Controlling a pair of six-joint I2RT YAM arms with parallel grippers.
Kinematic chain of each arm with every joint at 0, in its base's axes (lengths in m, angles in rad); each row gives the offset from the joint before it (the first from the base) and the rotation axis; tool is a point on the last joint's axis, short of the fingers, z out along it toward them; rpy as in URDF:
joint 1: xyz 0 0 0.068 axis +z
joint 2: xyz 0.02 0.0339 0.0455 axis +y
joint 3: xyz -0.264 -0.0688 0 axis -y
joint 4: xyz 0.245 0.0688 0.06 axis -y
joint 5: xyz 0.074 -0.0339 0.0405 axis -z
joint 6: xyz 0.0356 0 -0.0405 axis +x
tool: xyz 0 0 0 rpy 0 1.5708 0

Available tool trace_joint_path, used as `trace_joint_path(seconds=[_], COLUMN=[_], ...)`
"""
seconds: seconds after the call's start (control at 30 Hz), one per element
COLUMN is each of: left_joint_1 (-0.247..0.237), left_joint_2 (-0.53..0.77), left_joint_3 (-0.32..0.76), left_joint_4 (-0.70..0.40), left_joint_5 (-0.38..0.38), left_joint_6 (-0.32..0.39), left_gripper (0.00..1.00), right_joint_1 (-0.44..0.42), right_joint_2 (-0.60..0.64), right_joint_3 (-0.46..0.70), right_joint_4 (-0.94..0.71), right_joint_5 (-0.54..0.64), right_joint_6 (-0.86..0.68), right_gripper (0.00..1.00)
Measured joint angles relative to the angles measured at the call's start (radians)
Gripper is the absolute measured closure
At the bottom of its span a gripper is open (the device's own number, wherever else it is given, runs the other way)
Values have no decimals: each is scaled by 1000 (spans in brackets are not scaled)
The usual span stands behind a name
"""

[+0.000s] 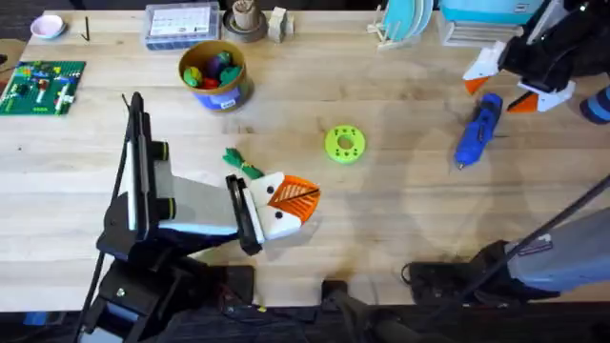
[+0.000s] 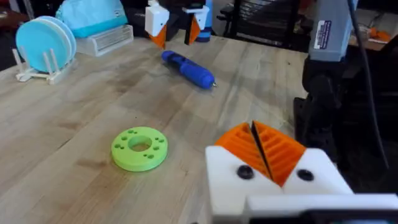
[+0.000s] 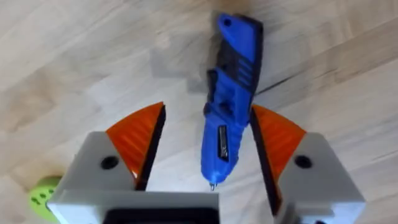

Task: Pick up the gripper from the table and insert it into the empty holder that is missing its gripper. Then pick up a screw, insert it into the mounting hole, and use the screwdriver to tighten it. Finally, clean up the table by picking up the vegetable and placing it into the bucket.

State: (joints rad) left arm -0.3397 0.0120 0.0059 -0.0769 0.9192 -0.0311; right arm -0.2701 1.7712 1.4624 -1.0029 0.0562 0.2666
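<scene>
The left gripper [image 1: 303,195], jaws together, partly hides the vegetable [image 1: 242,163]; the right gripper [image 3: 208,146], jaws apart, straddles the screwdriver [image 3: 229,93] on the wooden tabletop [image 1: 400,210].

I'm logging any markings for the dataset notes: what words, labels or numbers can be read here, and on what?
None can be read.
Bucket: label on its blue side, blurred.
Screwdriver: small label plate, too small to read.
Right arm: white sticker with print, too blurred.
Clear box: printed sheet, unreadable.
</scene>
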Motion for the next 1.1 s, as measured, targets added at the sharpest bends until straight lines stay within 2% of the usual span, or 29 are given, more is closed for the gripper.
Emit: trace_joint_path(seconds=[0.17,0.33,0.7,0.97,1.1], left_joint_1=[0,0,0,0,0], left_joint_2=[0,0,0,0,0], left_joint_3=[0,0,0,0,0], left_joint_4=[0,0,0,0,0], left_joint_5=[0,0,0,0,0], left_joint_6=[0,0,0,0,0], left_gripper=[997,997,997,997,997], right_joint_1=[-51,-81,-154,-162,-163], right_joint_2=[40,73,185,213,214], right_joint_3=[0,0,-1,-2,-1], right_joint_4=[38,21,37,63,66], right_joint_5=[-1,-6,-108,-129,-128], right_joint_6=[14,-35,-140,-171,-171], right_gripper=[120,105,101,101,137])
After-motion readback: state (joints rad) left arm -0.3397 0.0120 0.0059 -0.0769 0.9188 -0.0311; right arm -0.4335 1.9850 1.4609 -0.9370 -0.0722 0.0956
